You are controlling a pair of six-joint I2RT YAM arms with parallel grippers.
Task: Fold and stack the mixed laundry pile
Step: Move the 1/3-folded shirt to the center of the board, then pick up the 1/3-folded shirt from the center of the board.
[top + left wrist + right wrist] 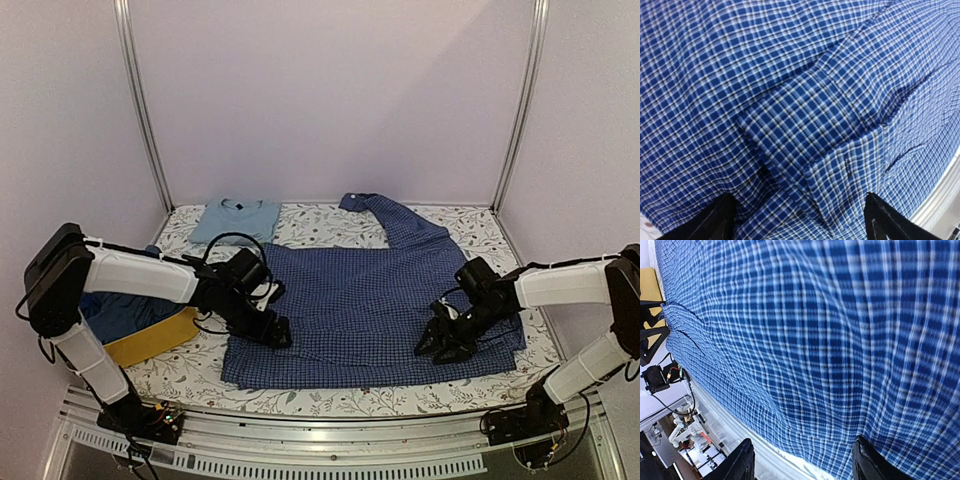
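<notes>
Checked shirt (370,310), blue-and-white, flat and wide

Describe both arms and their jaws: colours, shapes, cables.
Left arm and right arm match: rounded white link shells between bulky black joint housings, ending in black, pointed jaws. Thin black cables loop loosely beside each wrist. No markings are readable.

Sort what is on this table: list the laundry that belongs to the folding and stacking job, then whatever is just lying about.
Laundry for the job:
- checked shirt, spread flat
- light blue T-shirt, folded at the back
- dark blue clothes, at the left edge

Just lying about:
- yellow basket
- floral table cover
</notes>
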